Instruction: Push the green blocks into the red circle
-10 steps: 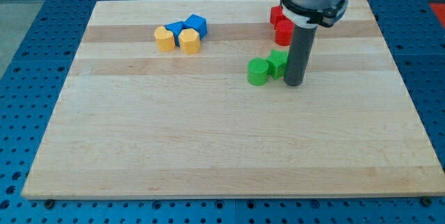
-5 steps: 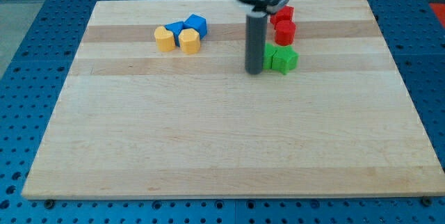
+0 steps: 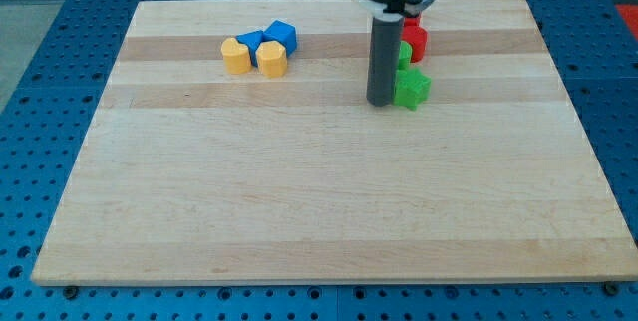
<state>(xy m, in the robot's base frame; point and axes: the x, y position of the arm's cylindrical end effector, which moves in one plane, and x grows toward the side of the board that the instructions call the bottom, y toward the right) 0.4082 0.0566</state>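
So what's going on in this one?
A robot arm's rod is working on the green blocks on a wooden board. My tip sits just to the view's left of the green star-like block; another green block shows partly behind the rod, below the red block. Two yellow blocks and two blue blocks sit grouped at the upper left, away from the tip.

Pale, smooth wooden board point(image 3: 299, 191)
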